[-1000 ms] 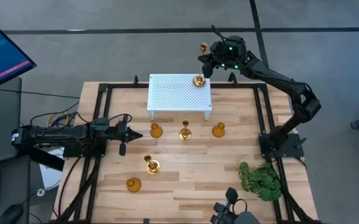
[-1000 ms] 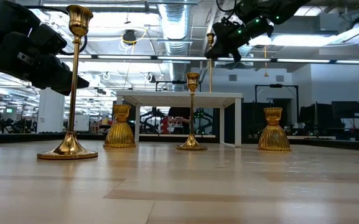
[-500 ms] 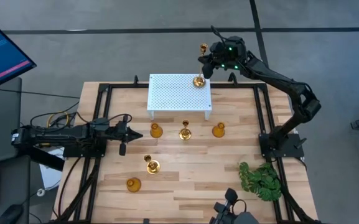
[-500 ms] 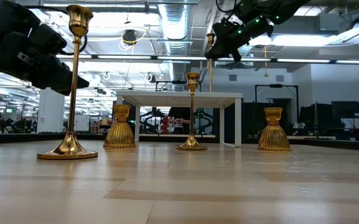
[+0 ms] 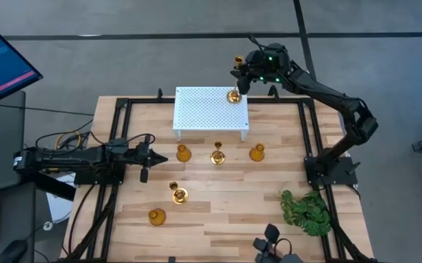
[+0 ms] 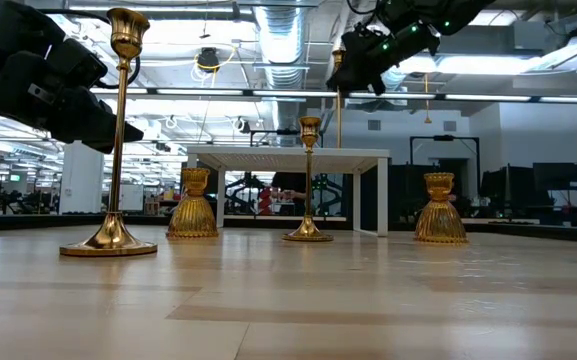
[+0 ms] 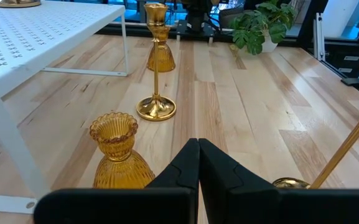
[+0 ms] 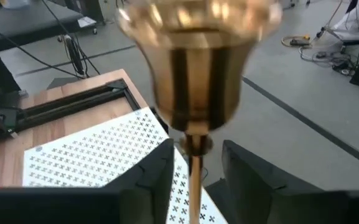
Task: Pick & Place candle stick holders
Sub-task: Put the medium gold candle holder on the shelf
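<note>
A tall slim brass candle stick holder (image 5: 233, 96) stands upright by its round base on the far right corner of the white perforated stand (image 5: 211, 109). My right gripper (image 8: 195, 169) is open just below the holder's cup (image 8: 195, 56). One finger is on each side of the thin stem (image 6: 337, 100), with a gap showing on both sides. My left gripper (image 5: 146, 155) is shut and empty, low over the table's left side. Five more gold holders stand on the table: three in a row (image 5: 217, 155) in front of the stand, and two (image 5: 178, 194) nearer the front.
A green leafy plant (image 5: 307, 210) lies at the table's near right corner. A black frame (image 5: 115, 109) runs around the wooden top. In the left wrist view a squat amber holder (image 7: 118, 155) stands close in front of the shut fingers, beside the stand's leg (image 7: 11, 143).
My right gripper has opened and let go of the tall holder's stem, and it has moved slightly at the same height. The holder stays upright on the stand's far right corner.
</note>
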Tool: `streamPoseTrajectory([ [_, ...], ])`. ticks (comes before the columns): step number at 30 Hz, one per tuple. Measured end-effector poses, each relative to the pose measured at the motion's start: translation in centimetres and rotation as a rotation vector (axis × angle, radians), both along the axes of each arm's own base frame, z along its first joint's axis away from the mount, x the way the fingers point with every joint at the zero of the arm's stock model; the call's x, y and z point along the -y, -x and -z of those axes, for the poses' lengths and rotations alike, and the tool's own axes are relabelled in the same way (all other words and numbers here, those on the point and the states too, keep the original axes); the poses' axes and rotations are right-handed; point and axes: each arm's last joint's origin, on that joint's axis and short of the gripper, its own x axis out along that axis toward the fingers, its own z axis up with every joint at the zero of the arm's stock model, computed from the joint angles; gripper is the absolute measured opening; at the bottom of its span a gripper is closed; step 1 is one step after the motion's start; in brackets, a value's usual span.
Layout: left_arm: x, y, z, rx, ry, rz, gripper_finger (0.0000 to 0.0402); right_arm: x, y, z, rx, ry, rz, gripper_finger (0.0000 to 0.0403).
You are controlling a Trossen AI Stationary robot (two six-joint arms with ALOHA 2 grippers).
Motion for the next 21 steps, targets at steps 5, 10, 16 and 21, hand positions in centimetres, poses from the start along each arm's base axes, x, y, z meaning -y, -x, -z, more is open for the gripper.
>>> streamPoseTrajectory([
  [5,0.0,0.0,0.0,0.0,0.0,0.0,0.0004,-0.8,0.9,-1.5,0.03,0.027,-0.001,0.0188],
  [10,0.0,0.0,0.0,0.0,0.0,0.0,0.0004,-2.4,2.6,-2.6,-0.022,0.01,-0.01,0.0218],
  [16,0.0,0.0,0.0,0.0,0.0,0.0,0.0004,-5.1,5.5,-3.4,-0.151,-0.058,-0.027,0.022],
  [21,0.0,0.0,0.0,-0.001,0.0,0.0,0.0004,-8.0,7.5,-3.6,-0.239,-0.175,-0.045,0.0203],
])
